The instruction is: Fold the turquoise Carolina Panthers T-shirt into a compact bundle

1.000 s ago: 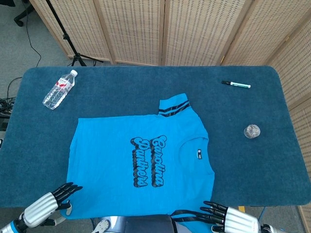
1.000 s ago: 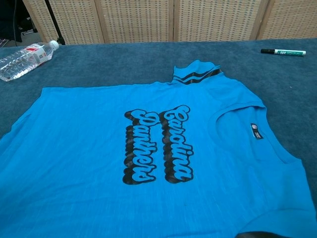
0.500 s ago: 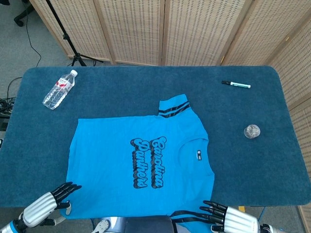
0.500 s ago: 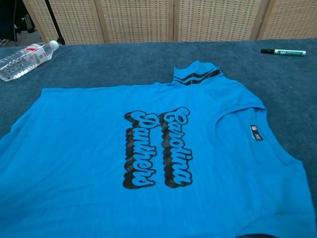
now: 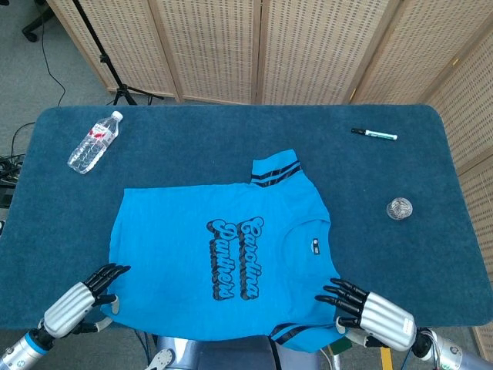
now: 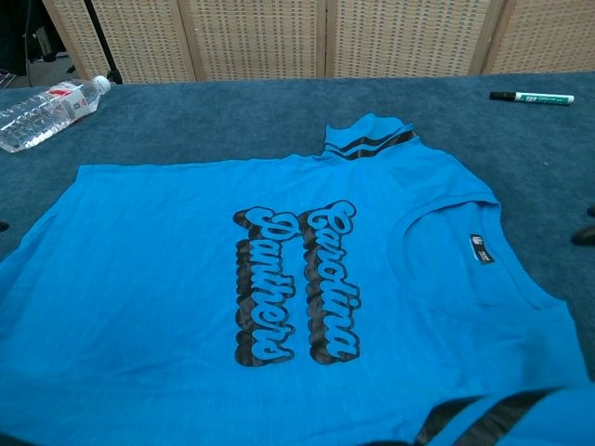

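We see the turquoise Carolina Panthers T-shirt [image 5: 223, 258] spread out, print up, on the blue table [image 5: 385, 177], its near edge at the table's front. Our left hand [image 5: 81, 301] and right hand [image 5: 370, 314] hold its near corners, lifting them. A water bottle [image 5: 94, 142], marker [image 5: 374, 134] and small clear object [image 5: 399, 208] lie well apart.

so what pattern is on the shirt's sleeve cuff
Two black stripes on the turquoise sleeve cuff, clearest in the chest view.
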Tool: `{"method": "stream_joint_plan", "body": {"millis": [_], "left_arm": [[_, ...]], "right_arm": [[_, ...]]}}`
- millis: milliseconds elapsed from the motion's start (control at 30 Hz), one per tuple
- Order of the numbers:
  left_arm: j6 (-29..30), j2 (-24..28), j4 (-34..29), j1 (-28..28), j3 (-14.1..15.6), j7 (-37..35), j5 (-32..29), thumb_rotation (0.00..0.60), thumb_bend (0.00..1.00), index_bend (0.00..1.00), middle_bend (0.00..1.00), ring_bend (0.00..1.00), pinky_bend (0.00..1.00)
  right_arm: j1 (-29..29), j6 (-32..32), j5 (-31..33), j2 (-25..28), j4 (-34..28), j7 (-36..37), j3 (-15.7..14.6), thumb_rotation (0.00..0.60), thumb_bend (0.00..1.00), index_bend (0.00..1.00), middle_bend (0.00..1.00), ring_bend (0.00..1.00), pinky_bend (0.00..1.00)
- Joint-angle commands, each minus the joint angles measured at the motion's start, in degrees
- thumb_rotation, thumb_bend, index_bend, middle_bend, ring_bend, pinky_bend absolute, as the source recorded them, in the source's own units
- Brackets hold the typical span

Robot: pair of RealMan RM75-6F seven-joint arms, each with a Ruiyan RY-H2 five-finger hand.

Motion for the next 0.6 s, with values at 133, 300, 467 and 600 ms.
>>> {"method": "stream_joint_plan", "body": {"millis": [133,300,467,600], "left_arm": [[-8.9,6.0,-15.2,-4.2,-6.2,12.1,-6.6,0.6,0.43,0.85,0.0,0.0,0.0],[-13.2,8.1,-20.7,-5.8,-8.7,16.9,-9.9,0.6,0.43,0.85,0.0,0.0,0.0],[-16.6,8.6,-23.3,-7.5,-12.4,19.4,-13.7,0.6,0.43,0.85,0.0,0.0,0.0],[-20.0,8.7,-25.0,-9.1,-15.2,21.3,-17.2,0.6,0.43,0.85,0.0,0.0,0.0]], "right_arm": [[2.7,-5.2,7.0,2.4,-3.9,4.2,4.4,0.6,0.54,0.66,0.11,0.0,0.0],[4.0,-8.5,9.9,2.6,-5.4,5.5,6.5,0.6,0.54,0.66,0.11,0.0,0.0],[6.1,-13.0,13.4,3.0,-7.5,6.3,9.4,0.6,0.54,0.66,0.11,0.0,0.0],[8.2,-17.2,16.3,3.8,-9.4,6.6,11.6,0.6,0.54,0.66,0.11,0.0,0.0]]}}
